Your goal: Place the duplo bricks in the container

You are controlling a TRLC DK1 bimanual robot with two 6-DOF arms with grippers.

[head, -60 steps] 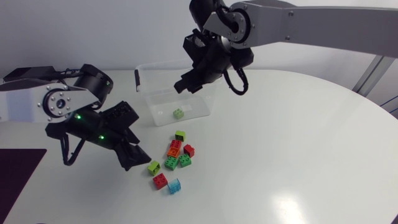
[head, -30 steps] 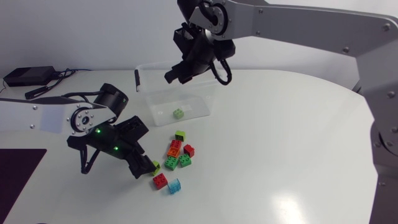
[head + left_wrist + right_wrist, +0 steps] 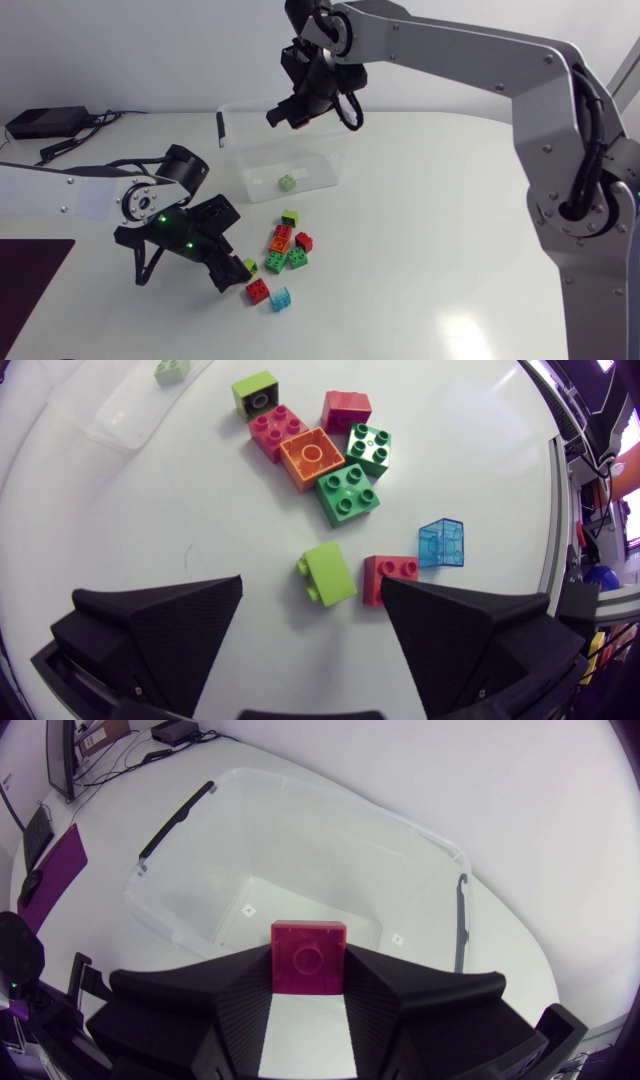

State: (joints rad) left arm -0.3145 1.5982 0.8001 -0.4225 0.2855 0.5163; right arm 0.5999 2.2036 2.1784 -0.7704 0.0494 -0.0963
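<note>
bright, even light from above washes the white counter (image 3: 450,220); the bricks (image 3: 283,241) throw only faint, soft shadows, and the surface carries a mild sheen. both wrist views bow strongly toward their edges. the black fingers (image 3: 150,630) read as dark, nearly featureless masses, the red brick (image 3: 309,955) crisp.

Count, 11 pieces total: 4 red bricks (image 3: 391,578), 3 lime bricks (image 3: 330,573), 2 dark green bricks (image 3: 348,493), 1 orange brick (image 3: 312,457), 1 clear blue brick (image 3: 441,544). Plus 1 clear plastic container (image 3: 240,160).
</note>
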